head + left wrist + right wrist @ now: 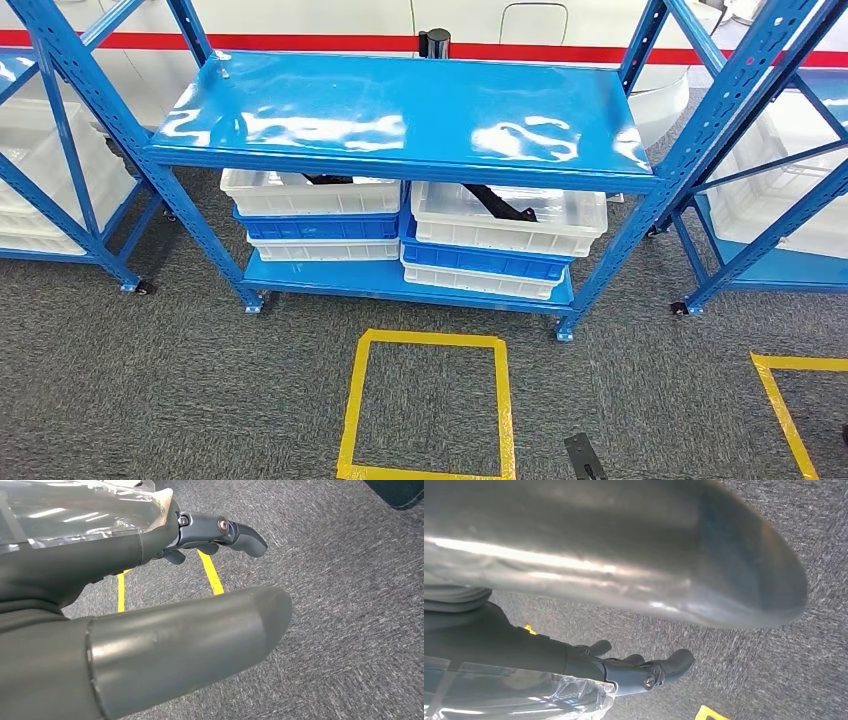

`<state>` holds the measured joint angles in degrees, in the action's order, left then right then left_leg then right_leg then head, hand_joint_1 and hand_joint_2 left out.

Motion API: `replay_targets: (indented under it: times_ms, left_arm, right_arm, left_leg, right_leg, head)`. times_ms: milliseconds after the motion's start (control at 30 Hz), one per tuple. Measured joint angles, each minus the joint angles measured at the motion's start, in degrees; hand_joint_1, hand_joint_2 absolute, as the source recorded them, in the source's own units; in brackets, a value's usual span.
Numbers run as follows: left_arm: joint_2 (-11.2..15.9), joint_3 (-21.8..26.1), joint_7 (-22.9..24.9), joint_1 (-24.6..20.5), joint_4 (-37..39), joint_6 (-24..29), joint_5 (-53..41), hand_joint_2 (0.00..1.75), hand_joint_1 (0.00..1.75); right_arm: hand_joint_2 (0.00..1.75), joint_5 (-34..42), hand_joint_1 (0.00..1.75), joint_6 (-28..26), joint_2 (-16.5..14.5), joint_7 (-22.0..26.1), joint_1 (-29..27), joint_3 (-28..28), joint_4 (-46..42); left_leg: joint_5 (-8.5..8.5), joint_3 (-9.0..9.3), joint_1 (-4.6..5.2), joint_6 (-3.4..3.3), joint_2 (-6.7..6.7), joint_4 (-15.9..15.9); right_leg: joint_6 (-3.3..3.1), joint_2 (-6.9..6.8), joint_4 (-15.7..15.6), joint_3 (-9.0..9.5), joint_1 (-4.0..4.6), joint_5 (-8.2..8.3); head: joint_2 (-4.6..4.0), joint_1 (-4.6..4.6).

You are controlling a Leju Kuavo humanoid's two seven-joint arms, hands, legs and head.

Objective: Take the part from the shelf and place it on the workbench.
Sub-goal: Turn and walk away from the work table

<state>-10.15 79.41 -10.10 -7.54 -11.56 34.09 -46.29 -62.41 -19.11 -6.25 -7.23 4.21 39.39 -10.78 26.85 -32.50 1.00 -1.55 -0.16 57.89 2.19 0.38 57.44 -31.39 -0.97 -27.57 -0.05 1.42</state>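
The floor of the room is a grey, rough carpet (150, 380), and on it a square of yellow tape (427, 405) is marked, straight in front of the robot at 6 o'clock in the head view. A second corner of yellow tape (785, 395) lies on the carpet at about 4 o'clock.

Behind the square stands a blue metal shelf rack on small wheels (400, 115), at 12 o'clock. Its top board is glossy blue. On the lower board, stacked white and blue plastic crates are placed in two piles. In the upper white crate on the left pile (310, 192) lies a black part (328, 179), and in the upper white crate on the right pile (510, 217) lies a second long black part (500, 204), resting inside on the crate bottom. More blue racks with white crates (45, 170) stand at 9 o'clock and at 3 o'clock. Behind the racks a red barrier belt on a black post runs across, in front of white objects.

The left hand (165, 595) hangs over the carpet; its grey thumb and dark fingers (240, 532) are apart and hold nothing. The right hand (624, 630) also hangs over the carpet, with its fingers (671, 664) spread away from the thumb and nothing between them.
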Motion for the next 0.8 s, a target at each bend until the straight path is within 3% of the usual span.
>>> replay_targets:
  times_ms: [367,533,600,667,733,767,800]
  left_arm:
    - [0.31,-0.61,0.34,0.0,-0.01,-2.04,-0.84,0.0,0.0]
    - [0.52,-1.21,1.04,-0.01,0.0,-2.28,-1.07,0.0,0.0]
    - [0.46,-1.3,1.18,-0.01,0.01,-2.27,-1.0,0.0,0.0]
    - [0.42,-1.32,1.22,-0.01,0.02,-2.23,-0.8,0.0,0.0]
    - [0.42,-1.31,1.22,0.0,0.02,-2.08,-0.55,0.0,0.0]
    - [0.39,-1.29,1.23,0.04,0.02,-1.99,-0.45,0.0,0.0]
    - [0.33,-1.28,1.23,0.08,0.02,-1.92,-0.36,0.0,0.0]
  right_arm:
    - [0.0,-0.08,0.0,2.02,-0.03,-0.51,-0.01,0.02,0.0]
    - [0.0,-0.52,0.0,2.04,-0.09,-0.95,-0.04,0.01,0.0]
    - [0.0,-0.86,0.0,2.02,-0.08,-0.96,-0.05,-0.01,0.0]
    - [0.0,-1.21,0.0,2.02,-0.03,-0.96,-0.1,-0.02,0.0]
    - [0.0,-1.52,0.0,2.02,0.07,-0.97,-0.27,-0.04,0.0]
    - [0.0,-1.68,0.0,2.02,0.1,-0.98,-0.34,-0.07,0.0]
    - [0.0,-1.86,0.0,2.02,0.14,-0.99,-0.38,-0.11,0.0]
  left_leg:
    - [0.13,-0.04,0.09,-0.31,-0.01,0.2]
    - [0.08,0.14,0.14,-1.37,0.06,-0.22]
    - [-0.31,0.7,-0.24,-2.01,0.23,-1.06]
    - [-0.44,0.92,-0.44,-2.34,0.35,-1.34]
    - [-0.34,0.94,-0.46,-2.31,0.35,-1.31]
    - [-0.23,1.02,-0.52,-2.18,0.33,-1.27]
    - [-0.08,1.2,-0.62,-1.96,0.31,-1.23]
  right_leg:
    - [0.28,0.0,-0.07,0.02,-0.41,0.13]
    - [1.05,-0.01,-0.11,0.04,-0.68,0.05]
    - [0.92,-0.04,2.55,-1.2,-0.52,-1.34]
    - [0.32,-0.05,9.63,-4.77,-0.42,-4.37]
    - [0.34,-0.05,16.1,-8.23,-0.46,-6.38]
    - [0.74,-0.07,16.5,-8.58,-0.52,-6.08]
    - [1.31,-0.11,14.53,-7.74,-0.64,-4.91]
  head:
    - [-0.01,-0.02]
    - [0.0,-0.01]
    - [-0.01,0.05]
    - [0.0,0.14]
    - [0.0,0.16]
    - [0.0,0.16]
    - [0.0,0.16]
